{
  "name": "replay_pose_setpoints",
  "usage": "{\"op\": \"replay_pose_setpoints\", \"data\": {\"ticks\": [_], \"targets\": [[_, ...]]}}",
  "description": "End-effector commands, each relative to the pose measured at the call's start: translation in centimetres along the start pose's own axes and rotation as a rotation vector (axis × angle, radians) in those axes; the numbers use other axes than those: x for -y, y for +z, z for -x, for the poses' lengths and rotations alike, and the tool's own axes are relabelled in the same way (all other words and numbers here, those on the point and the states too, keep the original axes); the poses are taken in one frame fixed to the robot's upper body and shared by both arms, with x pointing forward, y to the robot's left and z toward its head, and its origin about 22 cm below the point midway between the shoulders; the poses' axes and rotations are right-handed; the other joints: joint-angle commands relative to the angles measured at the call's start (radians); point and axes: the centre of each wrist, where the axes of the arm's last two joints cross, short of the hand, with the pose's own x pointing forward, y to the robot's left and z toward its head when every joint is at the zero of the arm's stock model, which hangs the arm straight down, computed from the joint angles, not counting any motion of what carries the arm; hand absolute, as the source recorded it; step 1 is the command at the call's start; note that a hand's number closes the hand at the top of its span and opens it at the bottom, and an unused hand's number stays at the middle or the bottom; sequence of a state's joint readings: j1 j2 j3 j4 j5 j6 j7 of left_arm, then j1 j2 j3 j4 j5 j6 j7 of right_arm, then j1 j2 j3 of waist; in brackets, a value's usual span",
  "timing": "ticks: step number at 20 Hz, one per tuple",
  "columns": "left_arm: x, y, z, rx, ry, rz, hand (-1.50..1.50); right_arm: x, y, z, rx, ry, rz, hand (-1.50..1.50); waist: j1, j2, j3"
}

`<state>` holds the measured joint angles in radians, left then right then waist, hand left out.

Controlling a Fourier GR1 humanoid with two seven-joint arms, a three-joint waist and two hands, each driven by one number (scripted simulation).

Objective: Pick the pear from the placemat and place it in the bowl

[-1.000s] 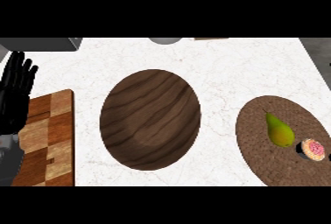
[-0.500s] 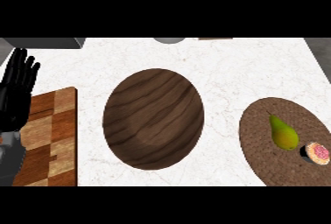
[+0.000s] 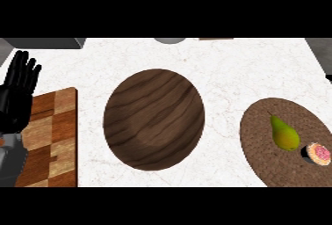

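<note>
Showing little change over the last second: black left hand (image 3: pixel 18 94) still raised at the left edge of the view, fingers straight and open, holding nothing, resting beside the checkered wooden cutting board (image 3: pixel 48 136); only a slight shift of the whole view, with the hand now a little further in from the edge. Right hand just showing as a black tip at the right edge of the view. Green-yellow pear (image 3: pixel 284 135) lying on the round brown woven placemat (image 3: pixel 262 127) at the right, stem end pointing away from the robot, just beside a small sushi roll with a pink centre (image 3: pixel 318 153) on the same mat. Large oval dark wooden bowl (image 3: pixel 154 118) standing on the white marble table (image 3: pixel 227 66) between board and placemat, holding nothing visible, apart from both. Task judged as not yet begun: pear untouched, no hand near it. Pear nearer the robot's right side, so a reach from that side appears the likelier opening move.
</note>
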<state>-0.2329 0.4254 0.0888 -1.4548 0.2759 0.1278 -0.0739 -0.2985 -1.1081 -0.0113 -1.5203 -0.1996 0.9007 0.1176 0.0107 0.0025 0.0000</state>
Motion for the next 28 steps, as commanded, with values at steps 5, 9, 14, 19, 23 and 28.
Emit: {"op": "replay_pose_setpoints", "data": {"ticks": [5,9,14,19,23,28], "targets": [[1.1,0.8,0.3,0.001,0.018,0.014,0.00,-1.5,-3.8,2.5,-0.022,0.003,-0.052,-1.50,0.000,-0.001,0.000],[0.5,0.8,-0.9,-0.013,0.015,0.000,0.00,-3.2,-4.2,3.2,-0.038,-0.041,-0.059,-1.50,-0.006,-0.003,0.000],[-0.2,-0.9,0.1,0.014,0.009,-0.010,0.00,-5.1,-6.7,4.3,-0.068,-0.020,-0.055,-1.50,-0.009,-0.002,0.000],[-0.5,-1.2,0.6,0.007,-0.012,0.000,0.00,-5.6,-7.6,7.1,-0.052,-0.009,-0.047,-1.50,-0.006,0.001,0.001],[1.3,-0.9,-1.8,0.008,0.004,-0.006,0.00,-7.9,-9.8,7.0,-0.010,-0.043,-0.031,-1.50,-0.006,-0.002,0.000],[-0.1,-1.0,-0.5,0.004,0.000,-0.002,0.00,-7.9,-11.3,7.4,0.034,-0.038,-0.042,-1.50,-0.005,0.000,0.000]]}}
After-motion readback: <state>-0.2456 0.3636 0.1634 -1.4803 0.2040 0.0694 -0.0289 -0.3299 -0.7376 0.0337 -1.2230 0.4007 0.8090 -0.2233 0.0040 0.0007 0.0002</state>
